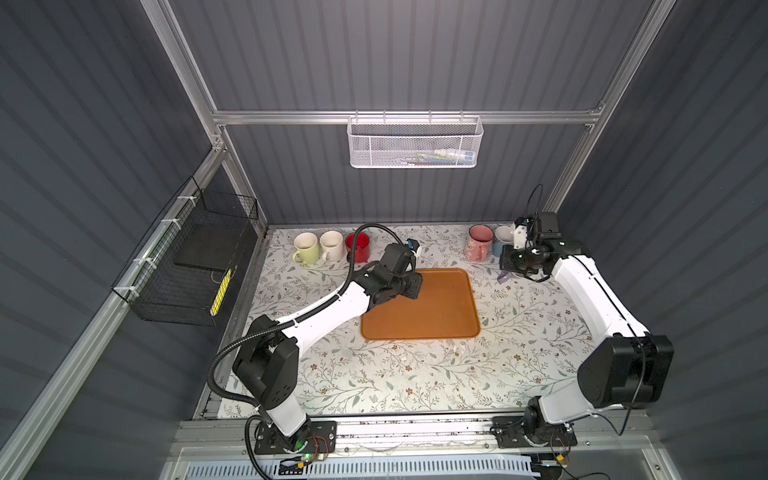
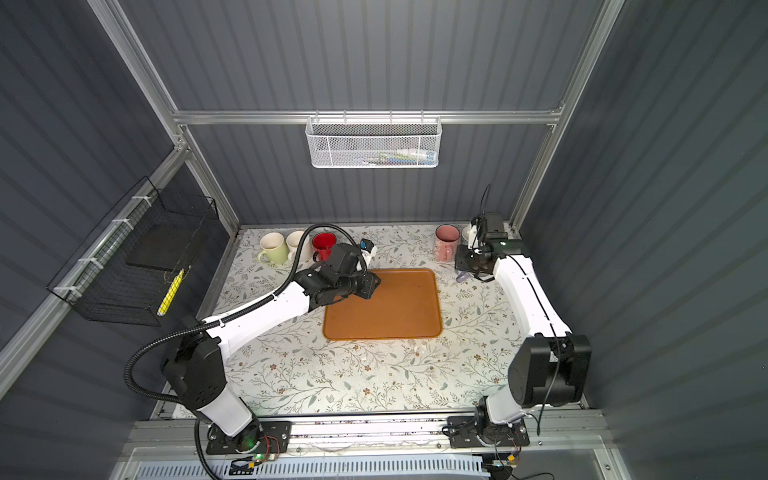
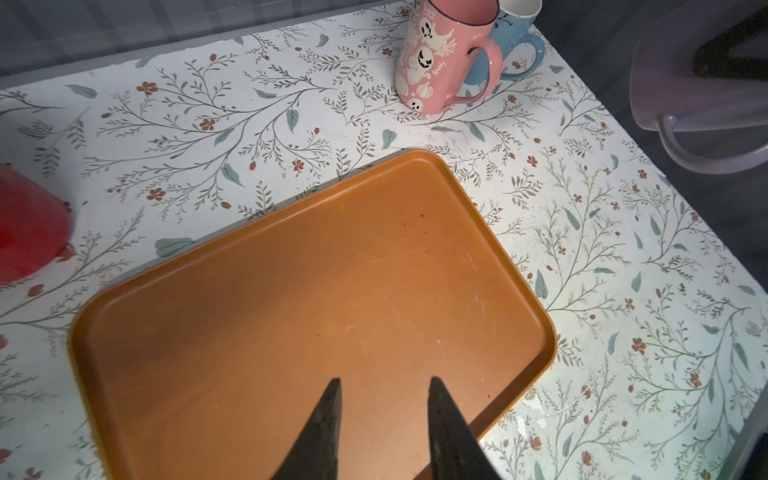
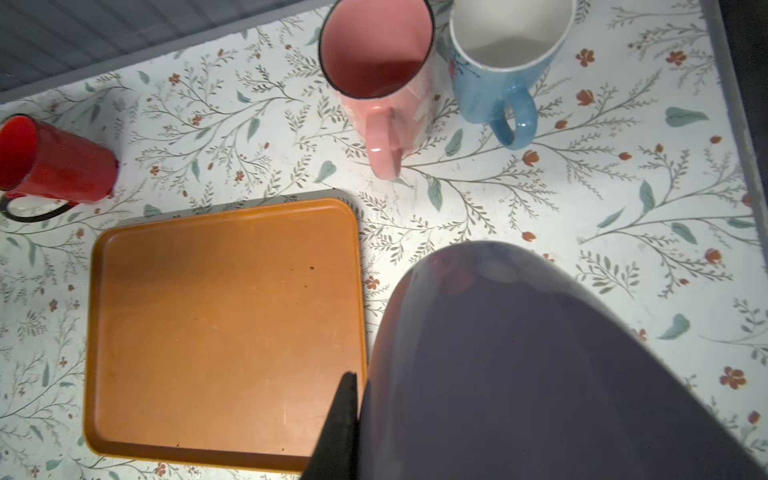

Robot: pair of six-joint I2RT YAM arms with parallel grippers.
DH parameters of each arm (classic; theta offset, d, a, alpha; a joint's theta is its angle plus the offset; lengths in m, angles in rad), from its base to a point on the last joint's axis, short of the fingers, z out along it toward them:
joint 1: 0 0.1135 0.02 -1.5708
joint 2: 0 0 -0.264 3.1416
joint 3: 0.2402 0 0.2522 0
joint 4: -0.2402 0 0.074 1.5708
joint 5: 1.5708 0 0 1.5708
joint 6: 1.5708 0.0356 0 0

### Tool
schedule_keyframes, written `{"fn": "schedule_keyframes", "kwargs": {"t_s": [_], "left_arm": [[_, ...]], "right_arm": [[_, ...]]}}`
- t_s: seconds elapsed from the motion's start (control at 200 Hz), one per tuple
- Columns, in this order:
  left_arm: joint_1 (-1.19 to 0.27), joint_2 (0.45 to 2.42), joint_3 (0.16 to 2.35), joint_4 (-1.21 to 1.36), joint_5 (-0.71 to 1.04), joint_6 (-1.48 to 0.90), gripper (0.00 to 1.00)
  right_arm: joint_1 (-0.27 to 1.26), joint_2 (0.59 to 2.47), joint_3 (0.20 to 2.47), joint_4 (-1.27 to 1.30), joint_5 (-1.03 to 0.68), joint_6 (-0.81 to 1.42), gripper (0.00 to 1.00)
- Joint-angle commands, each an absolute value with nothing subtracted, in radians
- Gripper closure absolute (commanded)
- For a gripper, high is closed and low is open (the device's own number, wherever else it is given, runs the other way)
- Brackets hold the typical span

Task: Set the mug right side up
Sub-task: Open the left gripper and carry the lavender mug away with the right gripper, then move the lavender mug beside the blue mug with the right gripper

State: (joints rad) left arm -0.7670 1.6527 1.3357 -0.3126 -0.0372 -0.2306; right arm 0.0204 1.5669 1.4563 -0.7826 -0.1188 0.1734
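- The lavender mug (image 4: 519, 365) is in the right tool (image 4: 359, 390), which pinches its wall. One finger (image 4: 343, 415) lies against the outside and the other is hidden.
- The mug is glossy and pale purple. Its handle (image 1: 503, 275) juts from under the tool toward the orange tray (image 3: 291, 270). Which way its mouth faces cannot be told.
- The right arm reaches to the far corner of the bench (image 3: 602, 232), with the pink mug (image 4: 374, 54) and the blue mug (image 4: 494, 70) just beyond the tool.
- The left tool (image 3: 384, 380) hangs over the tray, fingers spread and empty.

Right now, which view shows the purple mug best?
Left wrist: the purple mug shows body and handle, at the frame edge. Right wrist: only its wall, very close. In both top views, only its handle peeks out.
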Motion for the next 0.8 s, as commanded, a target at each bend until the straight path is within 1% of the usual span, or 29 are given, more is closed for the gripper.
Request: {"fn": "schedule_keyframes", "kwargs": {"t_s": [0.0, 0.43, 0.795], "left_arm": [[-0.775, 1.611, 1.325, -0.338, -0.087, -0.184, 0.65], [-0.773, 1.575, 1.284, -0.359, -0.128, -0.144, 0.65], [-0.772, 1.581, 1.288, -0.367, -0.136, -0.12, 0.65]], "right_arm": [[-0.009, 1.616, 1.557, -0.845, -0.112, 0.114, 1.0], [-0.099, 1.915, 1.878, -1.012, -0.1, 0.055, 1.0], [-0.154, 2.051, 1.989, -1.013, -0.048, -0.039, 1.0]]}}
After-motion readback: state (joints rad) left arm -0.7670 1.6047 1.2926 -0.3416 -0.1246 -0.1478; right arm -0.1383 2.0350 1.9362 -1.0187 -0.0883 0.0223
